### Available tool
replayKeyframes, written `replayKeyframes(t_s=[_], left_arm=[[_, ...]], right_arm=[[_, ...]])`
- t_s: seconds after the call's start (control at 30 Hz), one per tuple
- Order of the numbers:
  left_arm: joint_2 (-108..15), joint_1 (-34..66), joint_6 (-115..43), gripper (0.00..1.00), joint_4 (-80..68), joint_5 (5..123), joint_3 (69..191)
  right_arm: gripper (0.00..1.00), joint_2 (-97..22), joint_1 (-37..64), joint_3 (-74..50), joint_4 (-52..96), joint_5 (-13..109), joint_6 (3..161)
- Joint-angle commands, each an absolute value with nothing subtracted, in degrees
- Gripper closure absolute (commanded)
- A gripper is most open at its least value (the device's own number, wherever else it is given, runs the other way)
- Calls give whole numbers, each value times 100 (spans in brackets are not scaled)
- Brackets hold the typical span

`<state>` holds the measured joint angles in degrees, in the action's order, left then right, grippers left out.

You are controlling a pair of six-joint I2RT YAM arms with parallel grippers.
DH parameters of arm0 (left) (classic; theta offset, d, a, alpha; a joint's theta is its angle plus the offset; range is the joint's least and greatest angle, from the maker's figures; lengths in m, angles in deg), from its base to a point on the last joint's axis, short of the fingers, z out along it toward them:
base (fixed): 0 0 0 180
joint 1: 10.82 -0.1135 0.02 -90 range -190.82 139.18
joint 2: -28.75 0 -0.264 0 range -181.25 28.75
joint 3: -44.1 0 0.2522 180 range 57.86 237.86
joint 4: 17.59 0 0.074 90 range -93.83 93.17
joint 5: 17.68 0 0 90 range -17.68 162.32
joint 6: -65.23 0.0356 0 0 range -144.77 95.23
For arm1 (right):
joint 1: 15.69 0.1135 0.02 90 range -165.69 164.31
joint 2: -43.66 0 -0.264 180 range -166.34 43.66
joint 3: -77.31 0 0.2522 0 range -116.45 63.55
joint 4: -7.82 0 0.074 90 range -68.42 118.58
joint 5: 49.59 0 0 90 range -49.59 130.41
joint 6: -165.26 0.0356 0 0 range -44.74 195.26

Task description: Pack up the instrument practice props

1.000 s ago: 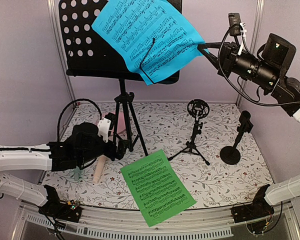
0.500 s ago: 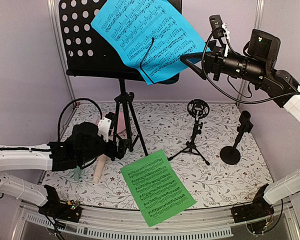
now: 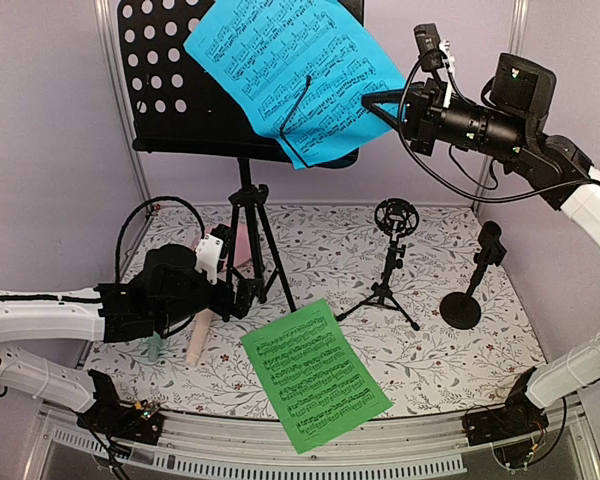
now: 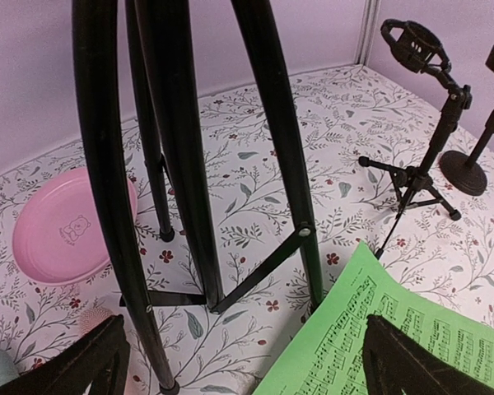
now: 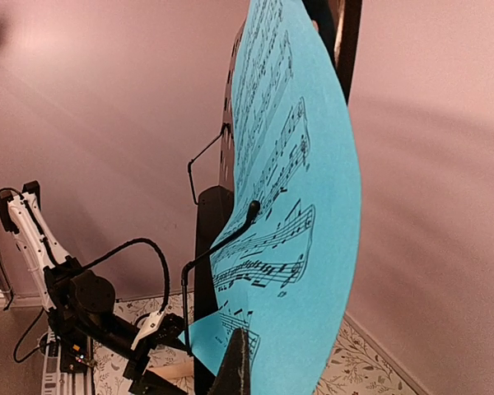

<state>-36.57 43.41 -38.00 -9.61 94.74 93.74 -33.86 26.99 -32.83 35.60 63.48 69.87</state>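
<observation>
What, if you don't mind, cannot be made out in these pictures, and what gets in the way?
- Top view: the toy microphones lie mostly hidden beneath the left gripper; the left wrist view's bottom edge cuts them off.
- Top view: the pink plate is a sliver behind the tripod legs.
- Right wrist view: the bottom edge crops the right gripper, so any pinch on the blue sheet is unclear.

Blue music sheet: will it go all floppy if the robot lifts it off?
Probably floppy: the blue music sheet already bows outward in the right wrist view. Likely very light, as one thin wire clip seems to hold it on the music desk. Tugged sideways, it might tear.
</observation>
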Motion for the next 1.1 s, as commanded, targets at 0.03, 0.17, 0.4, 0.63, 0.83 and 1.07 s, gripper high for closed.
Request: replayKeyframes(t_s=[0.03,0.17,0.4,0.63,0.83,1.07], left_arm=[[-3626,4273,-3738,1,-1103,9416,9424],[-3725,4270,-3734,1,-1104,9451,9446],[-3826,4270,-3734,1,-1095,9473,9488],[-3843,4271,-3733,1,-1083,9478,9486],[-3872,4266,-3733,1,-1077,9473,9493],[-3936,4271,-3729,1,-1059,9468,9531]], right_arm=[[100,-3013,2668,-3110,3205,6319,7057],[100,-2891,2670,-3164,3118,6092,7087],[100,-2734,2673,-3344,3132,5709,7022],[100,-2618,2669,-3454,3362,5490,6866],[100,-2234,2668,-3400,3558,4988,6649],[100,-1781,2669,-3258,3658,4702,6548]])
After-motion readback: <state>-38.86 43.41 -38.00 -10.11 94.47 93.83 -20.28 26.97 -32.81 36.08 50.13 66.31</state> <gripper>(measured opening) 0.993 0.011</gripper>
